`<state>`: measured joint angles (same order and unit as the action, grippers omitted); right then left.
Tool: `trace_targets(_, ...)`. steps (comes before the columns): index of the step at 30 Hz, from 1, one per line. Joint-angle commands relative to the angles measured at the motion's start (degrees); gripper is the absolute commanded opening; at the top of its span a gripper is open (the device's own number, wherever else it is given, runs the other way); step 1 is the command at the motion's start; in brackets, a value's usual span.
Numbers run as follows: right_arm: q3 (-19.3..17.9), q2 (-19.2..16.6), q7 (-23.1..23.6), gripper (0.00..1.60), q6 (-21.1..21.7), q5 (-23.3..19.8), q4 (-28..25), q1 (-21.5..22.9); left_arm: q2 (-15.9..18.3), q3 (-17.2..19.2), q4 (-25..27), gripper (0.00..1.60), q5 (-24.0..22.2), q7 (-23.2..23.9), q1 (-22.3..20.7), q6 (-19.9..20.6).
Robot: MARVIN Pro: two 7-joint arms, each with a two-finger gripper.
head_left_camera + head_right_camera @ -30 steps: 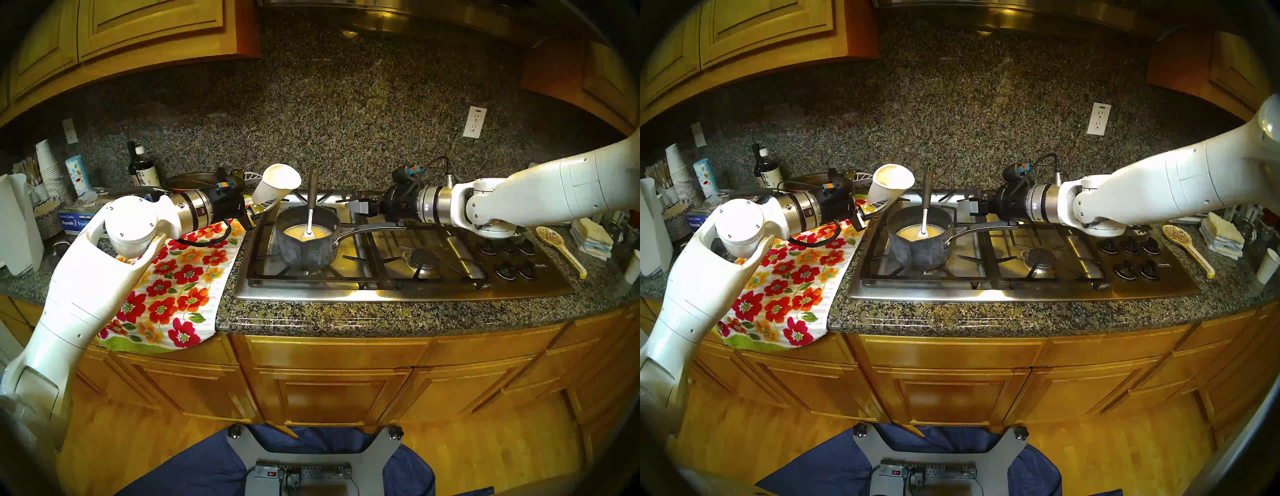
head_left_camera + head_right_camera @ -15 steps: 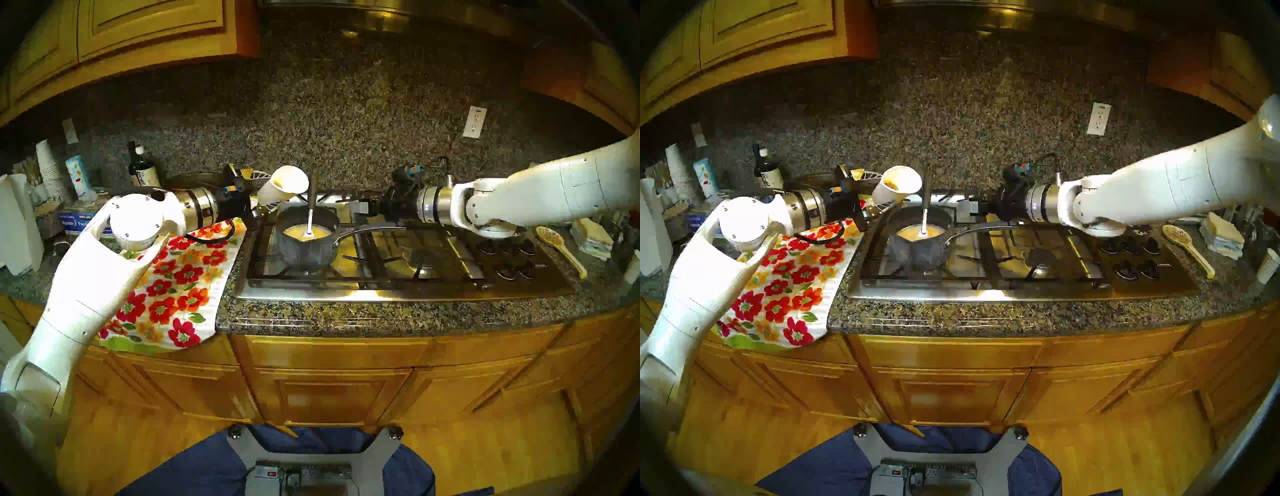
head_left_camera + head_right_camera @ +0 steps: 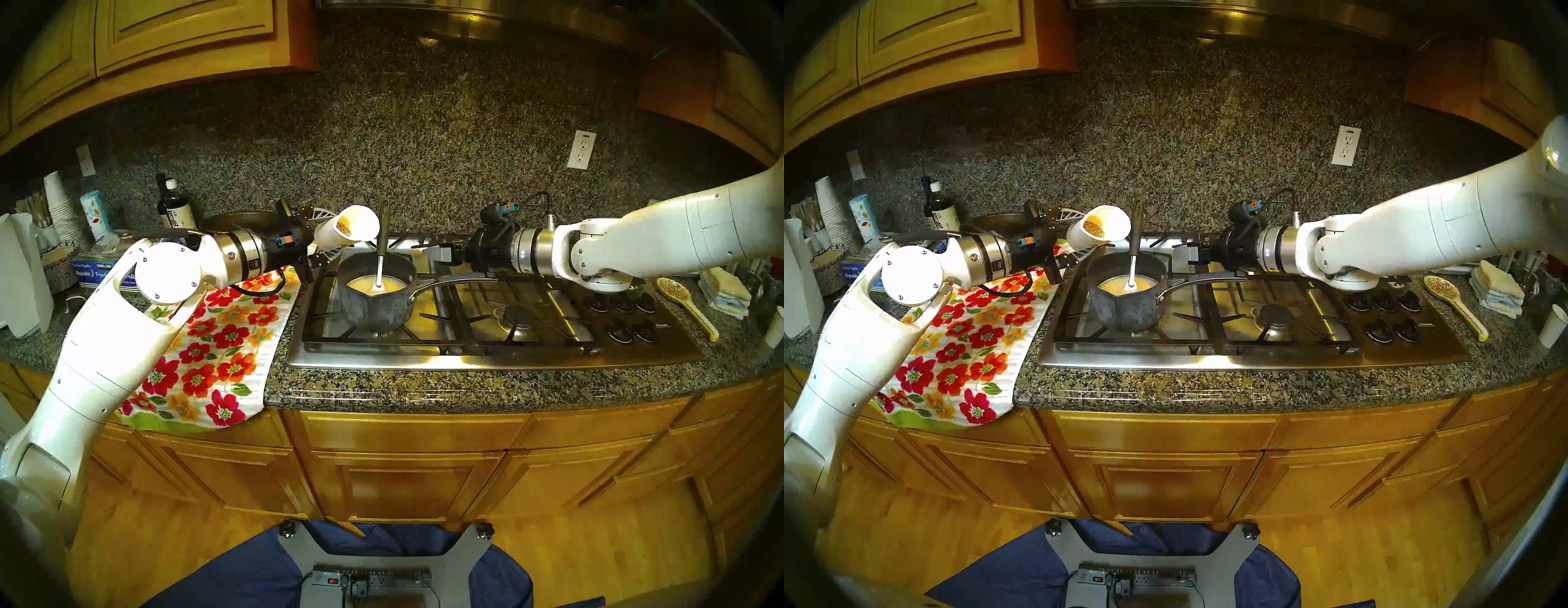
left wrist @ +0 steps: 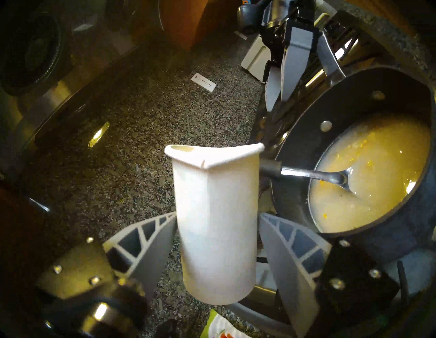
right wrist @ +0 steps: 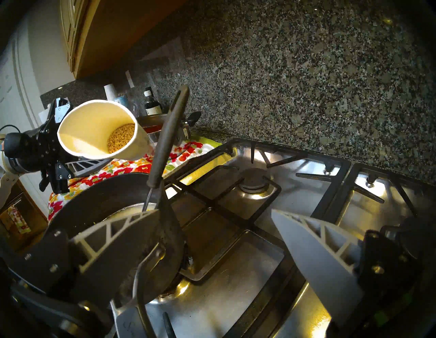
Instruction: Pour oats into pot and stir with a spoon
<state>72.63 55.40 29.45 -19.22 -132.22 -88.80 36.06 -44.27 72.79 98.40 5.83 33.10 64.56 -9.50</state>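
Tipped further since the earlier frame, the paper cup [image 3: 347, 228] is clamped by the left gripper [image 4: 217, 250] beside the pot [image 3: 375, 293]; oats [image 5: 121, 138] are retained inside; the right gripper [image 5: 236, 247] is spread wide, empty.

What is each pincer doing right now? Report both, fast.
Left pincer: closed on the white cup of oats.
Right pincer: open, holding nothing.

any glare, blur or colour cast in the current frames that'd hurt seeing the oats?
Head views: sharp, heavy barrel distortion, dark rim, hot glare on the cooktop. Left wrist: yellow cast, the cup seen from outside, oats hidden. Right wrist: oats crisp inside the cup, steel glare low in the frame, the near fingers softer.
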Motion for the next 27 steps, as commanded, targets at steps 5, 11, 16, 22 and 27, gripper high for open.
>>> trace_targets(5, -0.88, -0.08, 0.07, 1.60, -0.70, 0.15, 0.51, 2.05, 0.53, 0.83, 2.51, 0.96, 5.39, -3.44, -1.58, -3.92)
trace_targets(11, -0.88, -0.08, 0.07, 1.60, -0.71, 0.16, 0.50, 2.05, 0.89, 0.73, 3.21, 0.96, 8.37, -4.70, -1.07, -5.42)
trace_targets(16, -0.87, -0.08, 0.06, 1.60, -0.73, 0.16, 0.48, 2.07, 1.02, 0.70, 3.55, 0.95, 10.84, -5.90, -0.44, -6.41)
trace_targets(22, -0.87, -0.08, 0.06, 1.60, -0.74, 0.17, 0.48, 2.07, 1.15, 0.65, 3.59, 0.94, 13.74, -7.36, 0.06, -7.73)
trace_targets(27, -0.86, -0.08, 0.06, 1.60, -0.74, 0.16, 0.48, 2.07, 1.31, 0.53, 3.39, 0.94, 16.44, -8.56, 0.18, -9.33)
